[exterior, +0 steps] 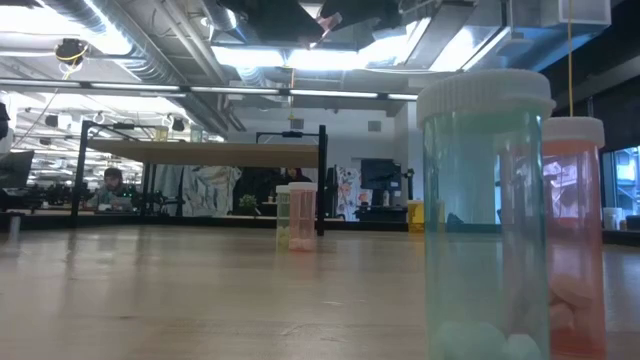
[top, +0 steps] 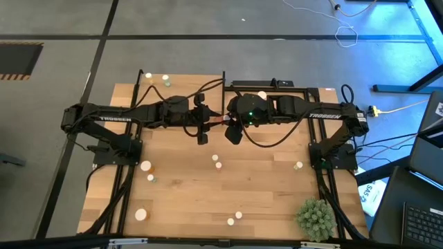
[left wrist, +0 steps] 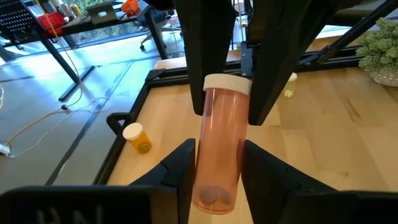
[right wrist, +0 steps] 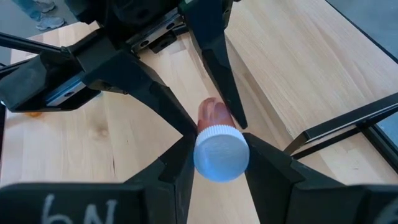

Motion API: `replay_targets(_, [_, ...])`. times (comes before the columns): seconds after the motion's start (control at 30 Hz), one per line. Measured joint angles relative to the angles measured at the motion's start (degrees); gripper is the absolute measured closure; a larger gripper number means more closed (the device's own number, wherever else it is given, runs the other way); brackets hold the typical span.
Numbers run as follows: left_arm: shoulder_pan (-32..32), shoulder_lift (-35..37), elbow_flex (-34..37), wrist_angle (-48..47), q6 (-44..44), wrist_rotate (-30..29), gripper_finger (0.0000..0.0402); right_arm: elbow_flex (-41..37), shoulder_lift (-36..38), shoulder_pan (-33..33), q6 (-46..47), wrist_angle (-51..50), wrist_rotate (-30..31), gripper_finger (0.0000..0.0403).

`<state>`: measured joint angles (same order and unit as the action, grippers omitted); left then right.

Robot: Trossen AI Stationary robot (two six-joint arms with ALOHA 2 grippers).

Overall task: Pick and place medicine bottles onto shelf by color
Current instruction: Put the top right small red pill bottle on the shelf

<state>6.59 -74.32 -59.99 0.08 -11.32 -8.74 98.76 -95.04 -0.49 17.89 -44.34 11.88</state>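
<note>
Bottles lay scattered over the wooden desk (top: 270,173), so most of the sorting looked still to be done. On the left stood two white-capped bottles (top: 145,166) near the left arm's base, and another (top: 141,215) nearer the front edge. Toward the middle, the left tool (left wrist: 219,163) and the right tool (right wrist: 214,163) met around one reddish bottle (left wrist: 219,149). The left tool's fingers (left wrist: 181,167) pressed its lower body, narrowly parted around it. The right tool's fingers (right wrist: 268,163) clamped just under its white cap, so this appeared to be a handover between the arms. Behind them sat the shelf (top: 304,93), partly hidden by the left arm. Farther right, small bottles (top: 218,162) dotted the desk's centre, one more (top: 298,166) stood by the right base, and a spiky green plant ball (top: 316,216) sat at the front right corner, apart from the tools.
</note>
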Motion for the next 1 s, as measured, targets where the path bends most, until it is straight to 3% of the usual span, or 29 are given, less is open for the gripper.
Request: replay_targets(1.0, [0.04, 0.0, 0.02, -0.09, 0.2, 1.61, 0.0294, 0.02, 0.0, -0.72, -0.37, -0.33, -3.15, 0.0271])
